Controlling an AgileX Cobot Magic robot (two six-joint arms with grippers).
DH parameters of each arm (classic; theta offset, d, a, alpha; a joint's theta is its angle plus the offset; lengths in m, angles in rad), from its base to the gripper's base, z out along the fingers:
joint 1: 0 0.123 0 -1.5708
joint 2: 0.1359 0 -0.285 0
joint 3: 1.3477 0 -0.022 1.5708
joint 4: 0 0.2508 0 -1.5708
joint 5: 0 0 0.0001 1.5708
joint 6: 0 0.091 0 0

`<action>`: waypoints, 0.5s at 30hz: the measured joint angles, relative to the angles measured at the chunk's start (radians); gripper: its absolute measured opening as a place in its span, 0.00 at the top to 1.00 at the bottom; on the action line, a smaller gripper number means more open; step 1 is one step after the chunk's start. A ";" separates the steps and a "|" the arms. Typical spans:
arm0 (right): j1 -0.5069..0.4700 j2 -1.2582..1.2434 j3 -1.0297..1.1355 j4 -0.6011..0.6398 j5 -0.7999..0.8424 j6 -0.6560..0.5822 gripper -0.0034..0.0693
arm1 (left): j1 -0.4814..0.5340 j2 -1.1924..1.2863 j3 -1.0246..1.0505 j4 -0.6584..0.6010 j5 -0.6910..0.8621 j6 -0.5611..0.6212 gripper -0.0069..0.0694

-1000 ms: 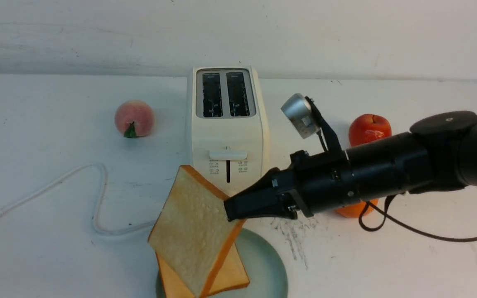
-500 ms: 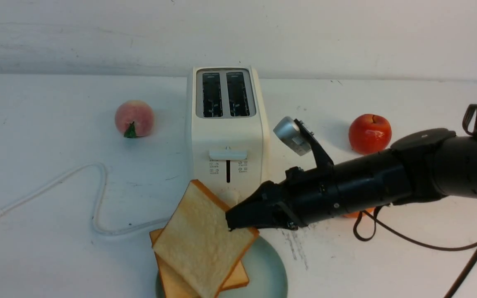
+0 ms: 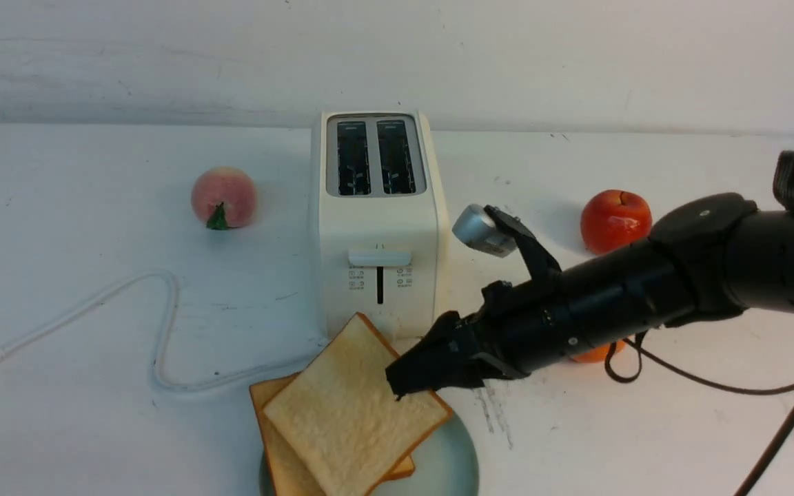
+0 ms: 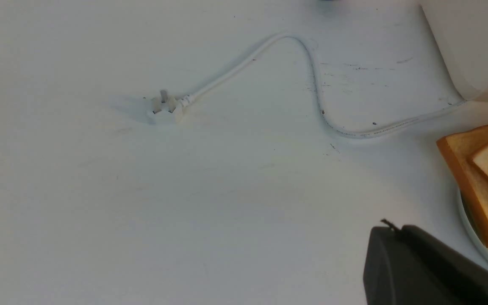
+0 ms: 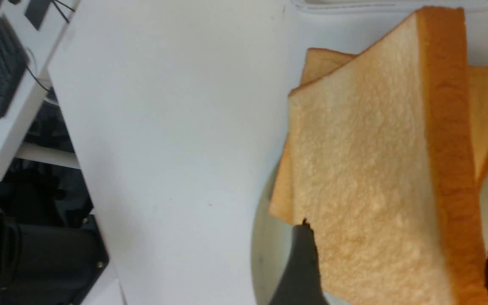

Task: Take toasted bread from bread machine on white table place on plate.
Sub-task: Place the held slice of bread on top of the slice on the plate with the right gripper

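Because the upper slice (image 3: pixel 359 406) lay aslant across the lower slice (image 3: pixel 280 441) on the plate (image 3: pixel 466 455), its near crust edge faced the right hand (image 5: pixel 400 254). That hand stood wide open around the edge (holding nothing, it seemed), so backing away toward the robot's right looked the likely move.

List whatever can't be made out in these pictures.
- Front view: the near part of the plate, cut off by the bottom edge.
- Front view: most of the lower slice, hidden under the upper slice.
- Front view: part of the orange fruit, behind the right arm.
- Front view: the icons on the toaster, too small to read.
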 joint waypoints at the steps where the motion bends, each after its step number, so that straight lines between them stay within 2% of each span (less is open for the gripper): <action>1: -0.005 -0.001 -0.011 -0.033 -0.003 0.020 0.22 | 0.000 0.000 0.000 0.000 0.000 0.000 0.93; 7: -0.015 -0.039 -0.050 -0.193 -0.031 0.107 0.25 | 0.000 0.000 0.000 0.000 0.001 0.000 0.93; 10: -0.016 -0.088 -0.055 -0.296 -0.042 0.149 0.29 | 0.000 0.000 0.000 0.000 0.001 0.000 0.93; 12: -0.023 -0.138 -0.058 -0.358 -0.042 0.199 0.36 | 0.000 0.000 0.000 0.001 0.001 0.000 0.93; 15: -0.051 -0.228 -0.059 -0.435 -0.036 0.300 0.54 | 0.000 0.000 0.000 0.001 -0.010 0.000 0.93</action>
